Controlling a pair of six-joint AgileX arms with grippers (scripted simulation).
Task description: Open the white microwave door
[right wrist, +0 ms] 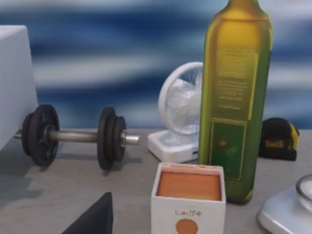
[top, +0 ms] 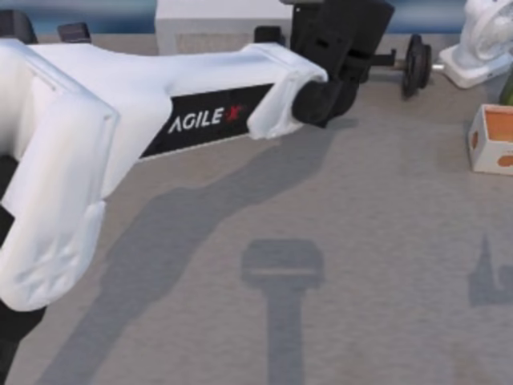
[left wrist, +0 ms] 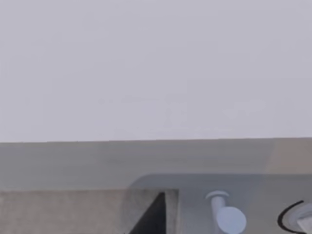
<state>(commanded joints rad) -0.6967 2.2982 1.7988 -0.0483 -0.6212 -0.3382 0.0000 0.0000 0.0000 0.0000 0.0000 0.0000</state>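
The white microwave stands at the table's far edge, left of centre. A strip of the white microwave door with its grey mesh shows below its top. My left arm reaches across from the left, and my left gripper hangs dark by the microwave's right front corner. In the left wrist view the white microwave fills the frame. A black part of my left gripper lies over the right edge of the door's mesh window, next to a round grey knob.
Right of the microwave lie a black dumbbell, a white fan, a green bottle and a small white coffee box with an orange-brown top. My right gripper is parked off the top view, near that box.
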